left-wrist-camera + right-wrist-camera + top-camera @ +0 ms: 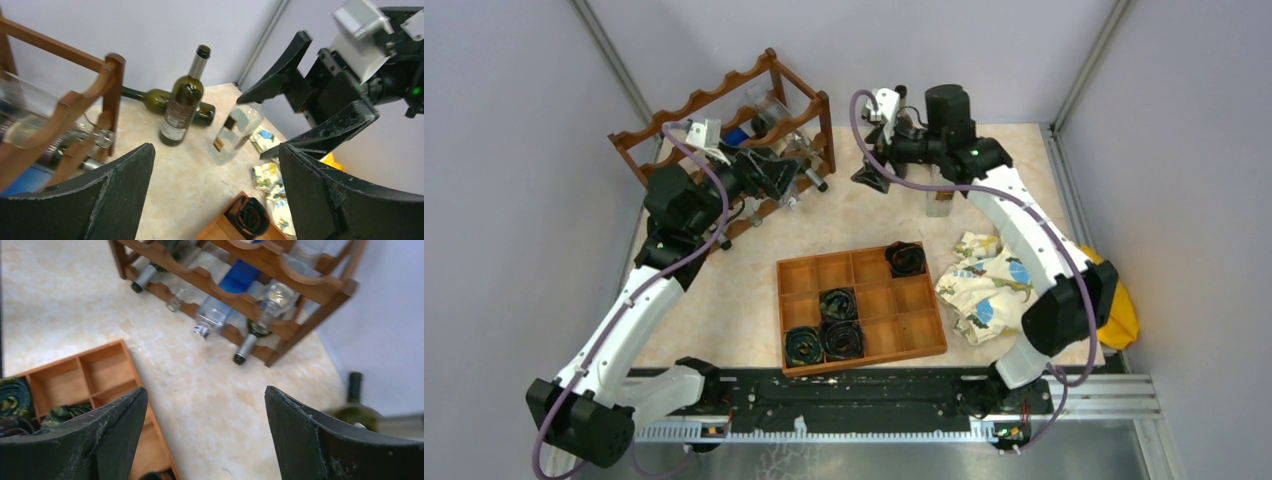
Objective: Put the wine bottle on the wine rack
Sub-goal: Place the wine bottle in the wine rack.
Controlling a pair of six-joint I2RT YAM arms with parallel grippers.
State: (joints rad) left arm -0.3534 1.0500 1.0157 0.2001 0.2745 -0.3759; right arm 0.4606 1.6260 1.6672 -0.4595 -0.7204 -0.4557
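the wine bottle (181,102), dark green and upright, stands on the worktop (844,215) just beyond the open end of the wine rack (709,102), not yet in it. it is probably parked there to be easy to take by the neck. a second dark bottle (150,97) lies on its side behind it, and a clear bottle (232,130) stands near. the left fingers (120,185) are spread wide with nothing between them, hanging beside the rack's end post. the right fingers (310,440) are also apart and empty, held above the worktop facing the rack, which looks like a ready pose rather than a grasp. from above, the right arm hides most of the green bottle. the right wrist view cuts it off at the edge, blurred. the bottles already in the rack are hard to count, and which slots are free cannot be told.
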